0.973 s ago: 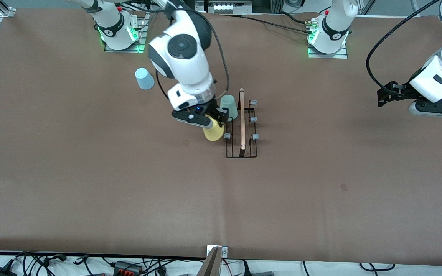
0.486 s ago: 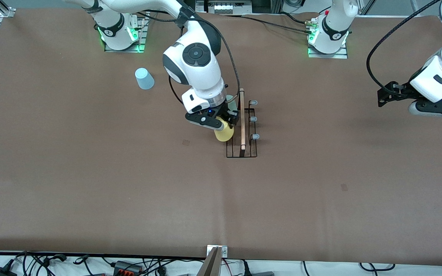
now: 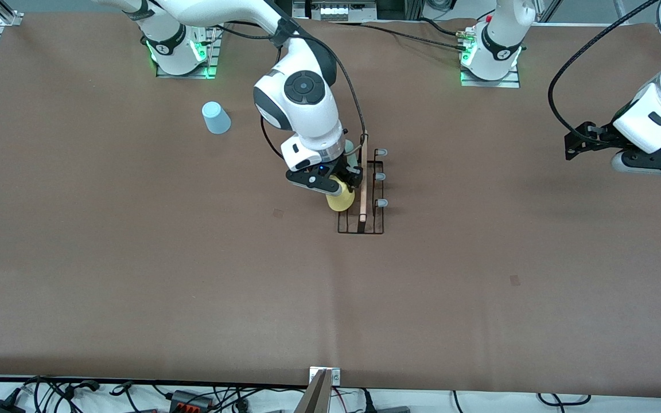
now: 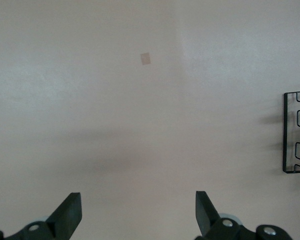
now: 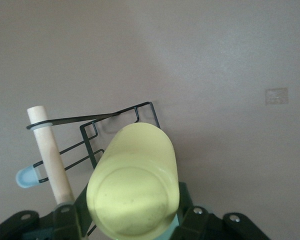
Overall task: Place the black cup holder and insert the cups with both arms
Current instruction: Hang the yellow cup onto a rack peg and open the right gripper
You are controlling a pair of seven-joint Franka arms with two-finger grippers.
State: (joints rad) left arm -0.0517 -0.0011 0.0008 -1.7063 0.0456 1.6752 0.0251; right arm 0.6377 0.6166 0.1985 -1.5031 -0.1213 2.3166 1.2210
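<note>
right gripper [image 3: 343, 184] pinched yellow cup [image 3: 340, 199] over black cup holder [image 3: 361, 195] mid-table, tilted for seating on a peg; left gripper [image 4: 138, 212] spread, waiting over bare table [image 3: 135, 275].

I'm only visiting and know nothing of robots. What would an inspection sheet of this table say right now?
Surface: brown table, two small square marks.
Job's things: black cup holder mid-table; green cup on it, mostly hidden; blue cup upside down toward the right arm's end.
Clutter: nothing seen.
End effectors: right end effector shut on yellow cup at the holder; left end effector open, waiting above bare table.
Cables: tangled wires along the camera-side edge.
Surroundings: two lit arm bases.
</note>
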